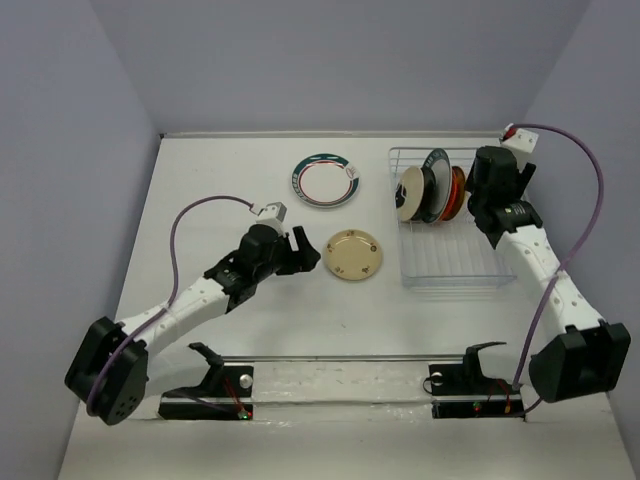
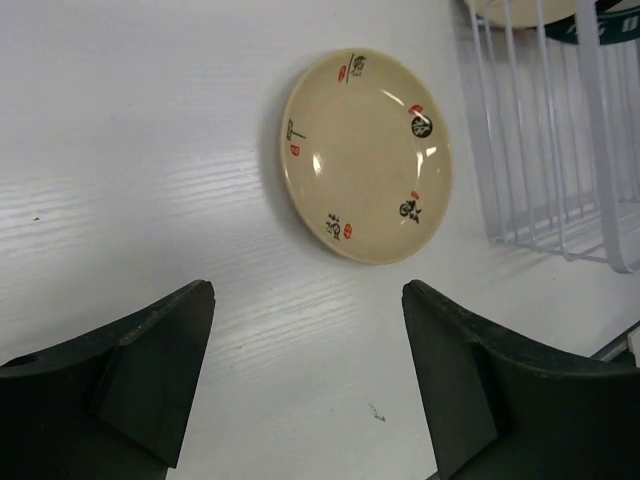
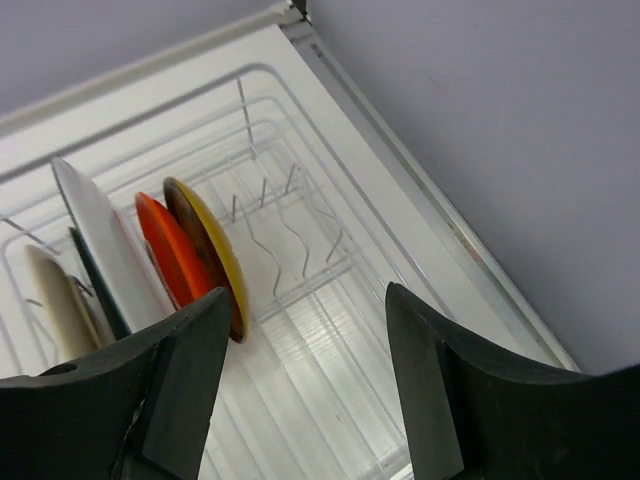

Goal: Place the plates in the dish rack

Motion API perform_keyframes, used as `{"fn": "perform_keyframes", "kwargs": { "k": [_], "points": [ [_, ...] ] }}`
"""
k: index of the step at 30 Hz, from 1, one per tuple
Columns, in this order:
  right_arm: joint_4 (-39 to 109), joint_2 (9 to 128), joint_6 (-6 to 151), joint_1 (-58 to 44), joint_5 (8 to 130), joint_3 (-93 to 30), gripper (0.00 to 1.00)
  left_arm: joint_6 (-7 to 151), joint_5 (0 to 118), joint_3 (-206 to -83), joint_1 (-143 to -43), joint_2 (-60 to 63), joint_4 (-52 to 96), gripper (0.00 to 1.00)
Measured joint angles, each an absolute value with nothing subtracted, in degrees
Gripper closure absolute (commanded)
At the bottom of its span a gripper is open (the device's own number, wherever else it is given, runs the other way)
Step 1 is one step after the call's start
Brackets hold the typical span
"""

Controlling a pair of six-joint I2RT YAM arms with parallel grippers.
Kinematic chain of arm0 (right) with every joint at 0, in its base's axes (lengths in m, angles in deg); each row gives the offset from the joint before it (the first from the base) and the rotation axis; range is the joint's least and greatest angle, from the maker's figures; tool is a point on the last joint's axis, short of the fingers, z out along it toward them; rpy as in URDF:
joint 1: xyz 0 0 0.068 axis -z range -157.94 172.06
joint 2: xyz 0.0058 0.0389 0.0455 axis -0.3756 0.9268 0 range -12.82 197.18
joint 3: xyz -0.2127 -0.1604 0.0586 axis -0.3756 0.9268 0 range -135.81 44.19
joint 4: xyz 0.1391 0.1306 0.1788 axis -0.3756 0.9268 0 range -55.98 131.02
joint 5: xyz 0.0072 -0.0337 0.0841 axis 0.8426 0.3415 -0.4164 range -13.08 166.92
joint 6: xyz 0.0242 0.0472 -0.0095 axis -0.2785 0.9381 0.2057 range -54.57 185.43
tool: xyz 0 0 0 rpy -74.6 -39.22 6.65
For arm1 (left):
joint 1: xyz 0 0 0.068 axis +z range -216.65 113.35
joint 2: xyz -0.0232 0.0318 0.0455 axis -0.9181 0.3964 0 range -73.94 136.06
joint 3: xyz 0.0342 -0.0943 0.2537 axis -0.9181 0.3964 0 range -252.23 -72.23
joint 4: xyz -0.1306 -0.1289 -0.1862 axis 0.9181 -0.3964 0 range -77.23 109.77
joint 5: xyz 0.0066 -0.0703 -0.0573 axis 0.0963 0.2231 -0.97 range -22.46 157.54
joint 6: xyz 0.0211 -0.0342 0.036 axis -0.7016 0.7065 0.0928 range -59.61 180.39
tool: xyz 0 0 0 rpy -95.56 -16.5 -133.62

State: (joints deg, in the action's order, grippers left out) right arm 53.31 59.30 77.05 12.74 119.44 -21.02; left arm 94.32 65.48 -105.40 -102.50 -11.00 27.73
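A cream plate (image 1: 353, 254) with small red and black marks lies flat on the table; it also shows in the left wrist view (image 2: 367, 155). A white plate with a dark patterned rim (image 1: 326, 181) lies further back. The wire dish rack (image 1: 450, 268) stands at the right. Several plates stand on edge in it: cream (image 3: 55, 300), dark (image 3: 95, 290), white (image 3: 105, 240), orange (image 3: 170, 260) and mustard-brown (image 3: 210, 250). My left gripper (image 2: 308, 290) is open and empty, just left of the cream plate. My right gripper (image 3: 308, 295) is open and empty above the rack's right slots.
The rack's near corner (image 2: 530, 150) sits right of the cream plate. A raised table edge and grey wall (image 3: 480, 150) run close behind and right of the rack. A rail with two black clamps (image 1: 215, 375) lies along the near edge.
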Motion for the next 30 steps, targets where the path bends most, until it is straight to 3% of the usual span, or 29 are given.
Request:
{"fn": "perform_keyframes", "kwargs": {
  "k": [4, 13, 20, 24, 27, 28, 30],
  "points": [
    [53.8, 52.7, 78.8, 12.8, 112.7, -21.0, 0.38, 94.5, 67.9, -106.5, -104.4, -2.1, 30.6, 0.25],
    [52.4, 44.7, 84.4, 13.0, 84.5, -15.5, 0.39, 93.7, 71.1, -115.3, -104.4, 13.8, 34.5, 0.38],
    [52.4, 43.7, 86.6, 13.0, 73.6, -9.9, 0.39, 92.7, 69.1, -121.6, -104.4, 24.6, 36.7, 0.63],
    [51.1, 43.5, 87.4, 12.6, 69.9, -8.8, 0.40, 92.5, 68.5, -123.0, -104.4, 28.5, 37.8, 0.71],
    [50.0, 43.4, 88.0, 12.3, 67.9, -8.1, 0.40, 92.3, 67.8, -124.0, -104.4, 29.5, 38.2, 0.85],
    [49.8, 43.4, 88.2, 12.2, 67.4, -8.0, 0.40, 92.3, 67.2, -124.1, -104.4, 29.7, 38.6, 0.94],
    [49.4, 43.4, 88.4, 12.1, 66.3, -7.7, 0.40, 92.7, 66.2, -124.1, -104.4, 29.9, 39.4, 0.94]
  ]
}}
